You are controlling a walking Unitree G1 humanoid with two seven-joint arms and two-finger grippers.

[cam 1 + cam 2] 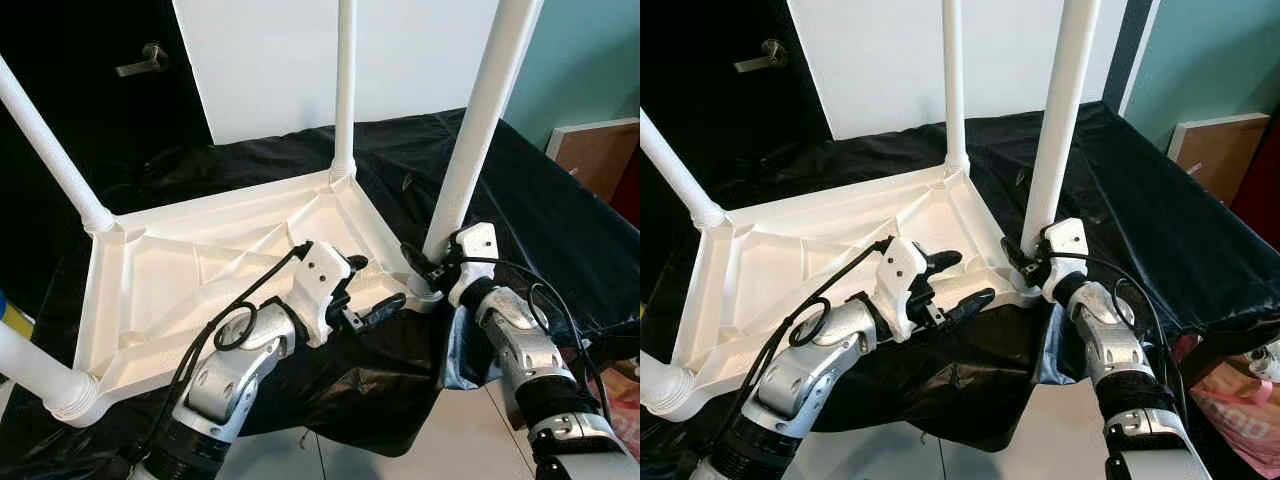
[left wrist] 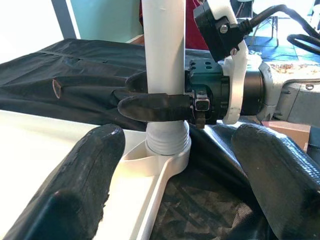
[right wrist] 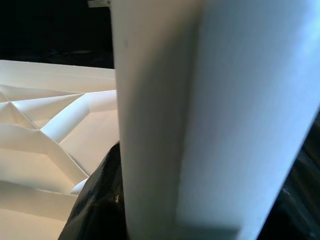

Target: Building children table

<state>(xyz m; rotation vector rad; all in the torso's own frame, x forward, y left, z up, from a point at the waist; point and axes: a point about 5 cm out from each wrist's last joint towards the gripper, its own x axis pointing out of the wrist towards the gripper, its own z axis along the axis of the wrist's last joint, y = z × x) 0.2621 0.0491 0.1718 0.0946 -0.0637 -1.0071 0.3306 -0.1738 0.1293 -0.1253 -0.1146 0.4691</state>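
A white children's table (image 1: 190, 285) lies upside down on a black cloth, its legs pointing up. My right gripper (image 1: 428, 268) is shut on the base of the near right leg (image 1: 480, 120), just above its socket at the table's corner. In the left wrist view, the right gripper's black fingers (image 2: 155, 107) clamp that leg (image 2: 162, 50). My left gripper (image 1: 373, 286) is open at the table's near edge, a little left of that corner, with nothing between its fingers (image 2: 85, 185). The far leg (image 1: 345, 80), left leg (image 1: 45, 140) and near left leg (image 1: 30, 370) stand in their sockets.
The black cloth (image 1: 560, 220) covers the work surface and hangs over its front edge. A dark door with a lever handle (image 1: 140, 62) is at the back left. A brown board (image 1: 600, 150) leans against the teal wall on the right. Pale floor tiles (image 1: 440, 440) lie below.
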